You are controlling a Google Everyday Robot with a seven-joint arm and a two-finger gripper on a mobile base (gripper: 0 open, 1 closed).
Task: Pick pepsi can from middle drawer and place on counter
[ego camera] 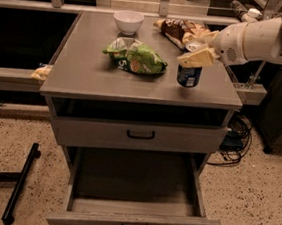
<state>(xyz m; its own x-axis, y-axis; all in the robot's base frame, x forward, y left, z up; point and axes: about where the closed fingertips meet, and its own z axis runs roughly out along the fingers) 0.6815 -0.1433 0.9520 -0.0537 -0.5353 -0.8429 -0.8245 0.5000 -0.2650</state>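
Jaws holding pepsi can (pixel 188 75), middle drawer (pixel 133 184) open

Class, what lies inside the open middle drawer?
Only its bare grey floor shows in the middle drawer; its rear is hidden beneath the drawer above. The pepsi can is held over the counter, in the gripper.

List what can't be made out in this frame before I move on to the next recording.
All in the single camera view:
- pepsi can: top hidden by the pincer, which holds it at the right of the counter; label too small to read.
- brown packet: right end hidden behind the pincer.
- middle drawer: front panel cut off by the bottom edge.
- recess under the counter: too dark to see inside.
- arm: cut off by the right edge.
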